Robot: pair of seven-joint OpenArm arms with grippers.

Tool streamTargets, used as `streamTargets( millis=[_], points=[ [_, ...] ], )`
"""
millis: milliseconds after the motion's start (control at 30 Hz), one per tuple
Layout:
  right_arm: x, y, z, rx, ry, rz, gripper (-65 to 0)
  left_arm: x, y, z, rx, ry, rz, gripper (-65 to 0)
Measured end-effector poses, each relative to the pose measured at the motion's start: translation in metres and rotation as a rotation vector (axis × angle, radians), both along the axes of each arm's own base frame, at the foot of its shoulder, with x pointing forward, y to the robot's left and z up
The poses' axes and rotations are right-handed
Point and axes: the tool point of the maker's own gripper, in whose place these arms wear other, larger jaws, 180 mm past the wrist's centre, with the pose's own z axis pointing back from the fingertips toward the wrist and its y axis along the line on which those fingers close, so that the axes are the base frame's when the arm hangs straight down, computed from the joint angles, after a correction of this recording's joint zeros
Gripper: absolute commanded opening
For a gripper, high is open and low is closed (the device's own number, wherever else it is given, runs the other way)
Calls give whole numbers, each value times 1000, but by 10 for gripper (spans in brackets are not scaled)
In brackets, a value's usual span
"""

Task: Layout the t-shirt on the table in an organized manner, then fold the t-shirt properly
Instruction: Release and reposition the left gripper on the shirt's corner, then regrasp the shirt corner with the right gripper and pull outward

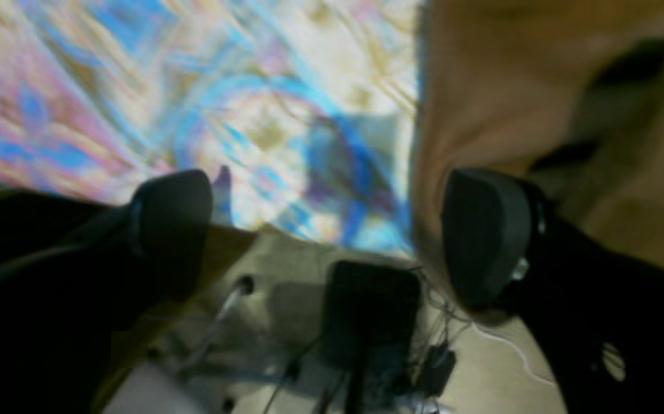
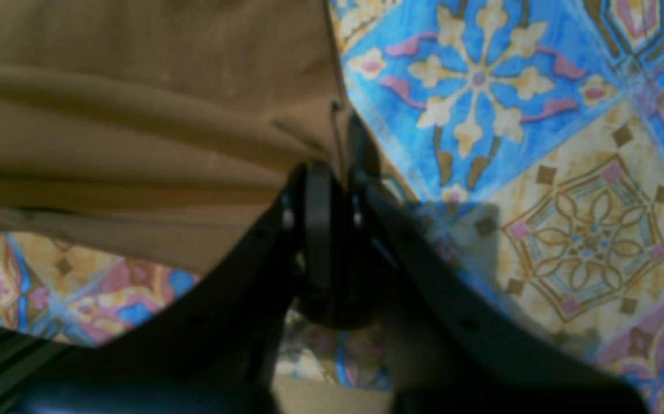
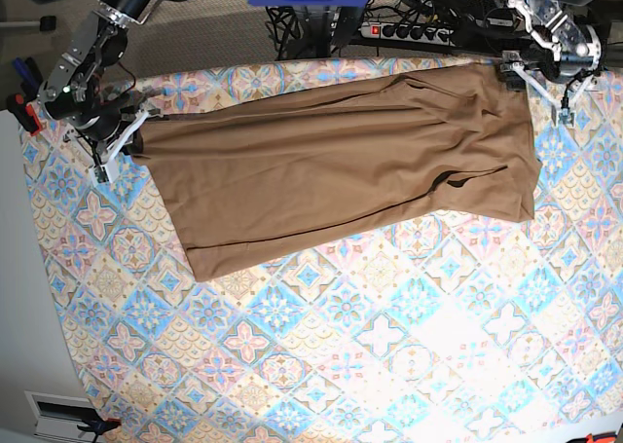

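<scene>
On the counter (image 3: pixel 321 365), operator, you have these items:

1. T-shirt (image 3: pixel 341 166) – tan-brown, folded into a long band lying slantwise across the far half of the counter, one end toward the base view's upper right, the other lower on the left. A dark fold shows near its right end. Its near edge runs from lower left up to the right.

2. Counter – covered in a tile-pattern cloth of blue, pink and cream; the near half carries nothing but the pattern.

3. Right gripper (image 2: pixel 334 172) – at the shirt's left end in the base view. Your right wrist view shows its fingers (image 2: pixel 317 230) pressed together, clenched on the t-shirt edge right where the fabric meets the cloth.

4. Left gripper (image 1: pixel 332 230) – at the shirt's far right corner in the base view. Your left wrist view, blurred, shows the two pads (image 1: pixel 484 230) standing wide apart, released, nothing between them. The shirt edge lies just against the right-hand pad; whether they touch you cannot tell.

5. Power strip (image 3: pixel 414 29) and cables – behind the counter's far edge, dark, on the floor
</scene>
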Motion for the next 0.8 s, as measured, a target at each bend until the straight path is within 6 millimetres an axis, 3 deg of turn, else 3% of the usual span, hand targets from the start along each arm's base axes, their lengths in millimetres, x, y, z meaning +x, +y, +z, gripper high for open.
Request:
streamTargets(
  millis=[200,400,533,600,800],
  points=[
    [1,-1,1,-3,-1,-3,-650,30,7,29,-30,-175,-6,-52],
    [0,-1,0,-4,2,-2,-650,38,6,31,-36,-190,-3,-52],
    [0,-1,1,-5,1,-2,-650,57,5,40,-37,-250,-10,-63],
    [0,-2,5,-17,-8,2,-650,66,0,41,-41,-256,-34,-78],
    [8,-3,21,-51,-55,13,-650,66,-3,34,-10,-193,-56,-118]
  ],
)
